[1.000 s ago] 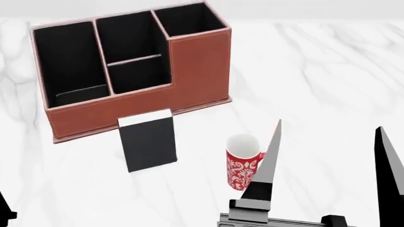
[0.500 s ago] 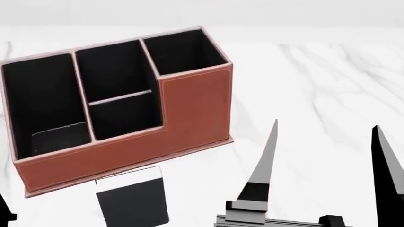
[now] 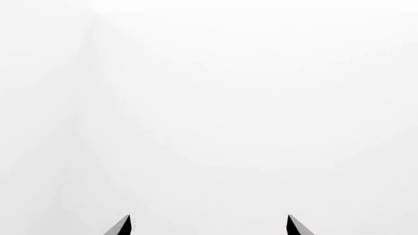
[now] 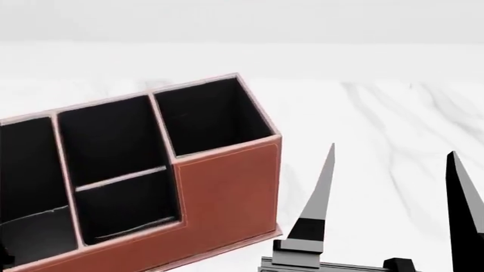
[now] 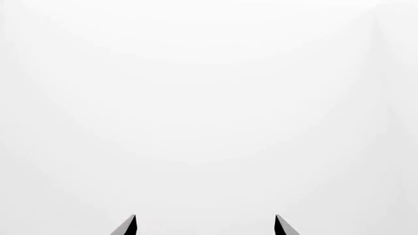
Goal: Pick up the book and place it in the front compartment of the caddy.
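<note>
The white marble tabletop (image 4: pixel 393 113) fills the head view, its grey veining running toward the upper right. The caddy (image 4: pixel 226 192), a reddish-brown box with black lining and pale rims, takes up the lower left of the frame, cut off by the left and bottom edges; every compartment that shows looks bare, though a faint pale line in the lower-left cell may be only a reflection. The right gripper (image 4: pixel 389 170) rises at the lower right, its two dark tapered fingers spread wide and carrying nothing. The left gripper (image 3: pixel 209 226) shows only as two spread tips at the bottom of its wrist view, also unladen, facing blank white. The book is out of frame in every view. The task seems barely begun: grasping, carrying and depositing all remain.
</note>
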### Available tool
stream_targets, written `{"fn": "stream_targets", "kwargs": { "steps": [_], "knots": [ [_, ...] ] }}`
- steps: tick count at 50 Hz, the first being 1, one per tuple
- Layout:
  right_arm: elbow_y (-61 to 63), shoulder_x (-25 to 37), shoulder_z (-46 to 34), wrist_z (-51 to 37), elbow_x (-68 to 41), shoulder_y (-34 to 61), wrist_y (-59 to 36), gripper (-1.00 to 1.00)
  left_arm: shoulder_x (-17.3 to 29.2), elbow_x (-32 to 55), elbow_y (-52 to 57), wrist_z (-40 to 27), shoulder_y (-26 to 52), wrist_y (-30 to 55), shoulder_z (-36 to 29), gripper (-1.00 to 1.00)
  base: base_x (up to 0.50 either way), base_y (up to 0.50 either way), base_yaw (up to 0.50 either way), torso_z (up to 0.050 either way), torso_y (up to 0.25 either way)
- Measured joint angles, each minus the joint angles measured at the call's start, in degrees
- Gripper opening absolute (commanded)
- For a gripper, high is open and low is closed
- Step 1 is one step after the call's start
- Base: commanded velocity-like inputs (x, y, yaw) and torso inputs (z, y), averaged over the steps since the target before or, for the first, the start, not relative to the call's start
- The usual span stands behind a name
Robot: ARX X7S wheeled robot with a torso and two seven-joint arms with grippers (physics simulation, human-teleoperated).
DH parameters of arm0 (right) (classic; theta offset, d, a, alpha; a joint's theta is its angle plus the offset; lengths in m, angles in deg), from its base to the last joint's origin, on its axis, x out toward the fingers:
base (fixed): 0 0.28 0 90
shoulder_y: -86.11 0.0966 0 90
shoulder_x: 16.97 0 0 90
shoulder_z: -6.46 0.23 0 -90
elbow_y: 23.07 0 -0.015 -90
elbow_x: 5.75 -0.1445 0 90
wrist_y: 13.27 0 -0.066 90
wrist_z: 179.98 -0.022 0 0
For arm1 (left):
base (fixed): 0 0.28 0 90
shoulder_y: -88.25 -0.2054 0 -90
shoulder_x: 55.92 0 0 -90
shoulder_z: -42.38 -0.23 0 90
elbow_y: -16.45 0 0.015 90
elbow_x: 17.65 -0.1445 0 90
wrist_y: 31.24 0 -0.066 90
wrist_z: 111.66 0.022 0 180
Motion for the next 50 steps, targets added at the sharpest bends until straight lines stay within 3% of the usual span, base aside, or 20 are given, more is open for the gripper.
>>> {"fn": "stream_targets", "kwargs": {
  "steps": [11, 18, 34, 39, 50],
  "knots": [
    [-0.03, 0.91, -0.39, -1.15, -0.92, 0.26, 0.52, 1.0, 5.09, 2.41, -0.06, -5.63, 1.48, -2.11, -3.28, 1.0, 0.5, 0.0, 0.0, 0.0, 0.002],
    [-0.35, 1.21, -0.07, -2.18, -1.34, -0.1, 1.37, 1.0, 7.55, 3.55, -0.2, -8.26, 2.36, -3.3, -5.03, 1.0, 0.0, 0.0, 0.0, 0.0, 0.002],
    [-0.4, 2.39, -0.99, -4.4, -1.89, 0.44, 0.41, 1.0, 10.34, 4.98, -0.57, -11.14, 3.4, -5.37, -7.42, 1.0, 0.0, 0.49, 0.0, 0.0, 0.0],
    [-0.56, 2.41, -0.98, -4.28, -2.12, -0.11, 2.45, 1.0, 10.93, 5.44, -0.72, -11.96, 3.82, -5.28, -7.71, 1.0, 0.0, 0.0, 0.0, 0.0, 0.0],
    [-0.7, 2.91, -0.92, -4.43, -2.24, -0.62, 4.8, 1.0, 12.1, 6.65, -0.75, -12.86, 4.34, -5.65, -8.65, 1.0, 0.0, 0.0, 0.0, 0.047, 0.0]
  ]
}}
